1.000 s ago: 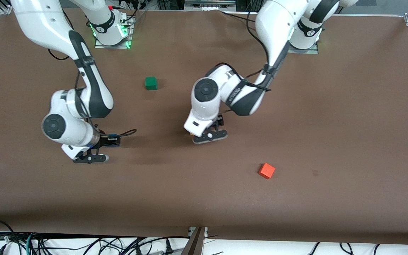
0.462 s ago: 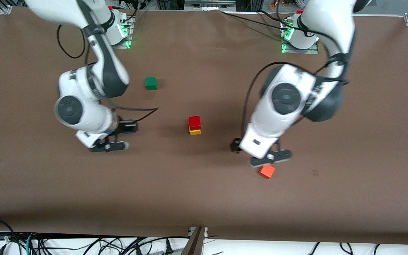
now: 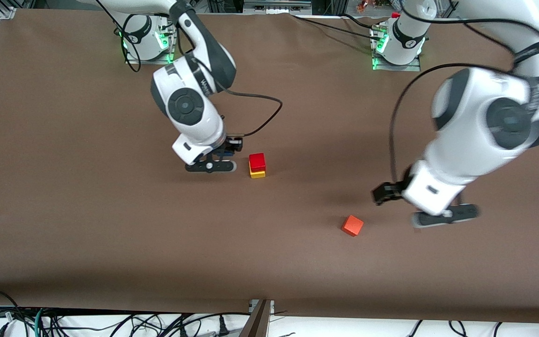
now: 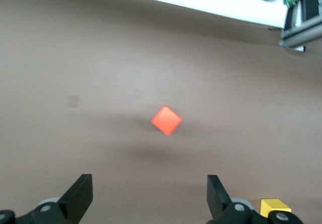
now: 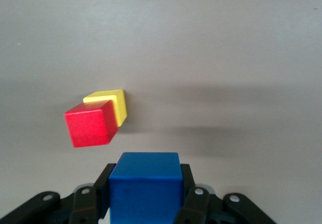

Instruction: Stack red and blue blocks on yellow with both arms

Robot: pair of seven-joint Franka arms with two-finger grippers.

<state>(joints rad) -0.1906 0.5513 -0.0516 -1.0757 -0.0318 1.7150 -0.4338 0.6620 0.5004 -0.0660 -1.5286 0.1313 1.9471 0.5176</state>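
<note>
The brown counter (image 3: 110,243) now shows the red block (image 3: 257,162) sitting on the yellow block (image 3: 258,174), with the left gripper (image 3: 442,216) moved away, open and empty, just past the orange cube (image 3: 353,225). The right gripper (image 3: 211,166) has come in right beside the stack, shut tight on the blue block (image 5: 145,183). I think only the blue block is left to put on top.
</note>
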